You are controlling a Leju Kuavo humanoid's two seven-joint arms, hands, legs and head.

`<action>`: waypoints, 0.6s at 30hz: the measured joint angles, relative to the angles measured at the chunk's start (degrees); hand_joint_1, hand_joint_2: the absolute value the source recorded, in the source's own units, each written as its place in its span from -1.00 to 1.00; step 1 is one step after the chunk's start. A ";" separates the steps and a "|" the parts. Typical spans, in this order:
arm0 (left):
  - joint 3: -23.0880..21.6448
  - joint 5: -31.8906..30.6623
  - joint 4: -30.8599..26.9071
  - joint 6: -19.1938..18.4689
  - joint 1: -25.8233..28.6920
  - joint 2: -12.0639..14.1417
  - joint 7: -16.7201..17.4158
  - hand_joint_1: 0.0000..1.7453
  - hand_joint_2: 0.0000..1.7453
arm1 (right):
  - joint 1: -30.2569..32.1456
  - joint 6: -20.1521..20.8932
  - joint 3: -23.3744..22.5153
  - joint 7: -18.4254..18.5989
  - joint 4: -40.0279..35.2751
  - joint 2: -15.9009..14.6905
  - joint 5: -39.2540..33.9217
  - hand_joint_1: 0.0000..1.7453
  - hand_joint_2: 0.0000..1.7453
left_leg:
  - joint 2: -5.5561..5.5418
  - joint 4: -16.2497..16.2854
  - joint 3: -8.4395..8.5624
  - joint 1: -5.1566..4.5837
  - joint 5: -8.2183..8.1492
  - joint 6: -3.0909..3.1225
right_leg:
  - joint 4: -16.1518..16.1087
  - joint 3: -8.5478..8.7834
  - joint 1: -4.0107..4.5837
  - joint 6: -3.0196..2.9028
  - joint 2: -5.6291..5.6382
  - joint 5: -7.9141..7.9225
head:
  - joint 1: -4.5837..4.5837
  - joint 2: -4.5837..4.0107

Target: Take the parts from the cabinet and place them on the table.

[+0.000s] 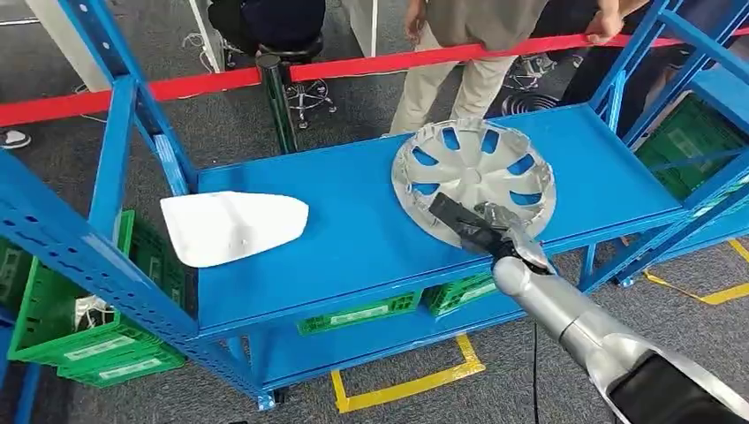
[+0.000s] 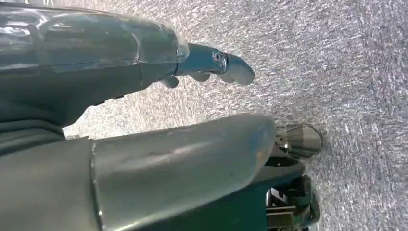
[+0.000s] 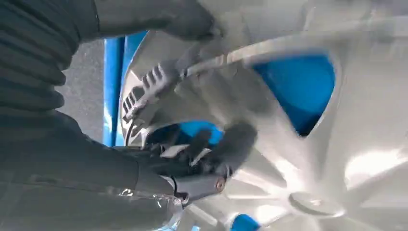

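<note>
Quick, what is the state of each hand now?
Left hand: open, holding nothing.
Right hand: grips the hubcap at its rim.

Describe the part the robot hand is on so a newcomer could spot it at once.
Find the blue shelf of the blue rack. Two pale parts lie on it; look to the right-hand one, where the right robot hand grips the near rim. It is the round silver hubcap with cut-out slots, unlike the flat white panel.

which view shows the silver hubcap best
The head view: the whole silver hubcap lies on the blue shelf, with the right hand at its near rim. The right wrist view gives a blurred close-up of its spokes and openings. The left wrist view looks at grey floor.
</note>
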 joint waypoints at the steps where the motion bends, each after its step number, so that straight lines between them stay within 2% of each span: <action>1: 0.00 0.00 0.00 0.02 0.00 -0.13 0.00 -1.00 -1.00 | 0.20 -0.04 -0.04 0.00 -0.04 -0.31 -0.07 1.00 1.00 | -0.01 0.00 0.00 0.00 0.04 0.06 | -0.02 0.03 0.00 0.00 -0.06 0.00 | 0.02 0.00; 11: -0.02 0.00 0.00 0.11 0.00 -0.57 -0.07 -1.00 -1.00 | 1.19 -0.26 -0.11 0.07 -0.35 -2.10 -0.22 1.00 1.00 | 0.12 0.00 -0.01 -0.02 0.02 0.14 | -0.14 0.12 -0.01 0.06 -0.09 0.04 | 0.09 0.00; 18: 0.00 0.09 0.00 0.35 -0.01 -1.05 -0.66 -1.00 -1.00 | 2.67 -2.65 -0.11 0.07 -1.55 -3.13 2.19 1.00 1.00 | 0.35 0.00 -0.02 -0.02 -0.04 0.20 | -0.14 0.15 0.00 0.06 0.00 0.04 | 0.07 0.00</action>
